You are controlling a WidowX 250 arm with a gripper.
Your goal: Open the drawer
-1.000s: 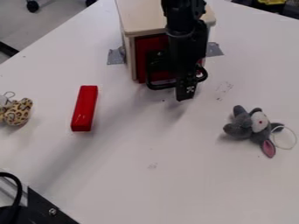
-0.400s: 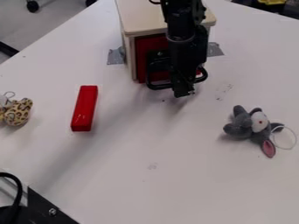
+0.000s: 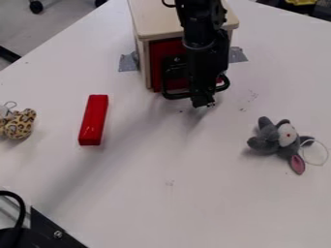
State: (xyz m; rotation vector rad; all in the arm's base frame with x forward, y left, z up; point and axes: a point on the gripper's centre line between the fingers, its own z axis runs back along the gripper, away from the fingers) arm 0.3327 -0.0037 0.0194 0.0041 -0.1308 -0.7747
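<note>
Red drawer point(image 3: 168, 48) being housed in a wooden cabinet point(image 3: 155, 22) on the desk point(image 3: 129, 184), black handle point(image 3: 173, 95) being partly hidden by the tool point(image 3: 203, 102), wide or narrow not being shown clearly enough to tell.

At top centre, the box point(image 3: 155, 19) looks like smooth wood, its drawer point(image 3: 156, 63) matt. The block point(image 3: 94, 120) at left has a plastic-like gloss (a pale glint shows); the toy point(image 3: 265, 139) at right, plush cloth.
</note>
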